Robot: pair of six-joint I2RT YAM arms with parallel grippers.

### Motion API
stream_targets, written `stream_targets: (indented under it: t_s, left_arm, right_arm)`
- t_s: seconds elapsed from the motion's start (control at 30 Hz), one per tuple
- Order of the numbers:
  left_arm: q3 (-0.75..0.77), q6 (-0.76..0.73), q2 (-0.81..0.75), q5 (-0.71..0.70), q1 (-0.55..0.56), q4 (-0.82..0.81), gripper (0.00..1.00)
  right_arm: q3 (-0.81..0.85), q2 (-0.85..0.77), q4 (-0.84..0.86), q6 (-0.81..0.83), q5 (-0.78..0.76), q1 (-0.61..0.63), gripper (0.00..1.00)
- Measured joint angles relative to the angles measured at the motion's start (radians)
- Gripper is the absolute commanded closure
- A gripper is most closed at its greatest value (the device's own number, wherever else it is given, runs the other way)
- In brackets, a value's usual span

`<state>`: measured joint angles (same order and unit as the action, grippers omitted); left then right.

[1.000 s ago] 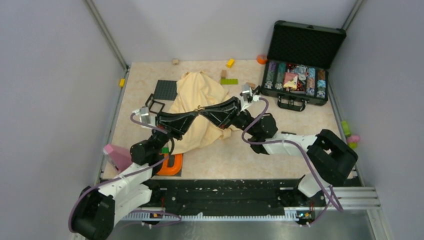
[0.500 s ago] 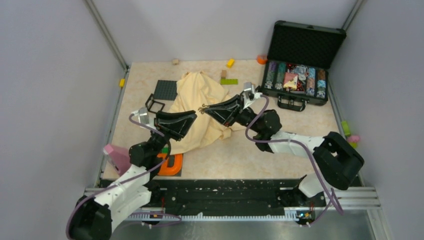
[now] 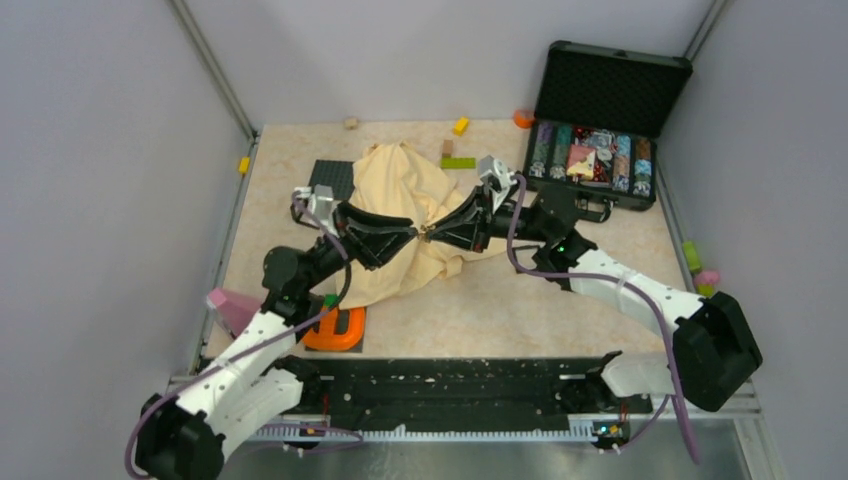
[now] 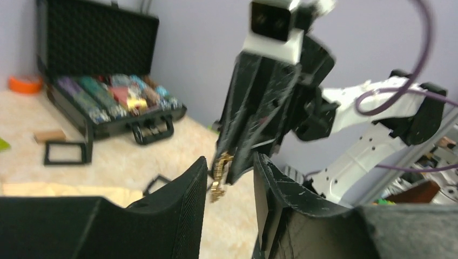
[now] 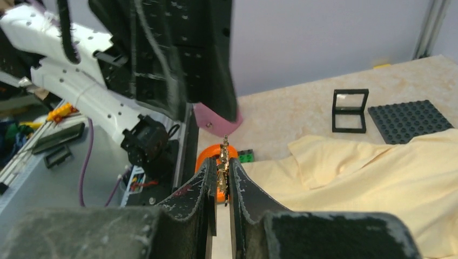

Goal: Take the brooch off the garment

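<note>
The brooch (image 5: 223, 161) is a tiny gold piece pinched between my right gripper's (image 5: 223, 165) fingertips, held in the air clear of the cloth. The garment (image 3: 400, 190), a pale yellow cloth, lies crumpled on the table below and also shows in the right wrist view (image 5: 378, 167). My left gripper (image 4: 229, 162) is open, its two fingers standing on either side of the brooch (image 4: 219, 175) and the right gripper's tip (image 4: 254, 124). In the top view both grippers meet tip to tip at the brooch (image 3: 424, 234), above the garment's middle.
An open black case (image 3: 600, 150) of coloured chips stands at the back right. A black studded baseplate (image 3: 330, 178) lies left of the garment. An orange ring-shaped piece (image 3: 338, 330) and a pink block (image 3: 232, 310) lie front left. A green brick (image 3: 458, 162) and a yellow brick (image 3: 460, 126) lie at the back.
My left gripper has shifted slightly right to meet the right gripper's tip and now brackets the brooch. The right gripper has shifted slightly right and nearer with the brooch.
</note>
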<state>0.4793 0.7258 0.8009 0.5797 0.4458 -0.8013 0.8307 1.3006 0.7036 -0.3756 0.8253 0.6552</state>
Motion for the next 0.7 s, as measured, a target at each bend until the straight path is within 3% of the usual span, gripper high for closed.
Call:
stream_targets:
  t_s: [0.13, 0.27, 0.63, 0.7]
  left_arm:
    - [0.034, 0.019, 0.137, 0.074, -0.006, 0.003, 0.60]
    - [0.035, 0.035, 0.173, 0.116, -0.008, 0.008, 0.61]
    - [0.035, 0.035, 0.172, 0.169, -0.008, 0.016, 0.64]
    - [0.035, 0.033, 0.169, 0.170, -0.008, 0.021, 0.69]
  right_arm:
    - [0.036, -0.023, -0.140, 0.078, 0.074, -0.011, 1.00]
    - [0.037, -0.030, -0.205, 0.108, 0.102, -0.016, 1.00]
    - [0.037, -0.020, -0.171, 0.069, 0.129, -0.016, 1.00]
    - [0.037, -0.016, -0.166, 0.062, 0.129, -0.016, 1.00]
